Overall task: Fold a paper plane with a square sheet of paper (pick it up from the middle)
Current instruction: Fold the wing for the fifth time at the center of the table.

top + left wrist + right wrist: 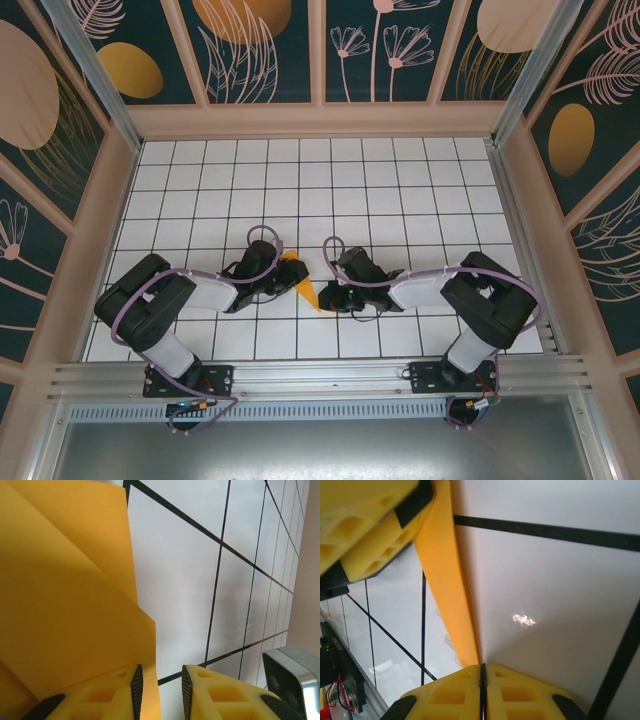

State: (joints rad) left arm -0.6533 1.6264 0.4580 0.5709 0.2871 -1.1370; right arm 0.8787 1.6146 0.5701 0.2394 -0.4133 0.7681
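The paper (pixel 303 283) is lying just below the middle of the top view, on the white gridded table (pixel 300 190), wedged between the two arms. It is showing there as a small orange-yellow wedge with its point aimed toward the lower edge of the frame.

The left gripper (pixel 281 283) is reaching in from the left, and the right gripper (pixel 326 290) is meeting it from the right, so the two are sitting close together over the sheet.

In the left wrist view the folded paper (pixel 65 605) is filling the left half of the frame in layered flaps. The yellow fingers (pixel 107 697) at the bottom are standing spread, with a clear gap between them. The paper's edge is dropping into that gap beside the left-hand finger; whether it is actually touching the pad is hard to tell.

In the right wrist view the fingers (pixel 520 695) at the bottom are nearly together. A narrow strip of paper (pixel 447 590) is running down from the upper left straight into their seam, but this gripper has not yet closed on the paper's edge.
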